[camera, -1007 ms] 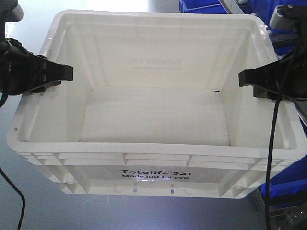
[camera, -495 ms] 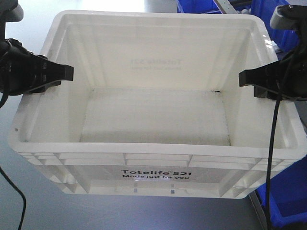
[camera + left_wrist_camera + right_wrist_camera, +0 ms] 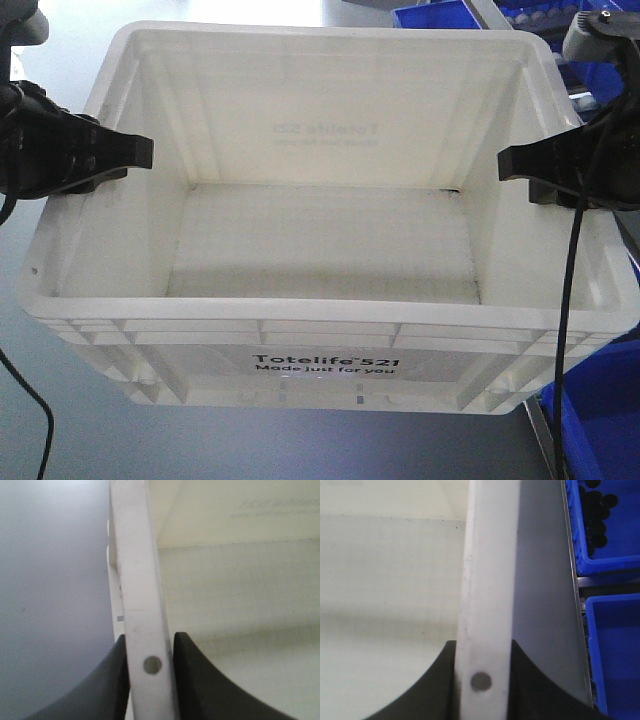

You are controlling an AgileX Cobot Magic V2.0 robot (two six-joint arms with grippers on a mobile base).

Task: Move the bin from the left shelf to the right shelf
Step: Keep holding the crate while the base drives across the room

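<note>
The left claw and right claw each clamp a side rim of the white bin. Near its right wall stand blue bins.

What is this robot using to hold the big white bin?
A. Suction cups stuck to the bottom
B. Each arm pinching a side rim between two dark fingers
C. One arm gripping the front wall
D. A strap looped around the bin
B: each wrist view shows the rim of the bin clamped between two dark fingers, the left fingers on one side wall and the right fingers on the opposite one.
</note>
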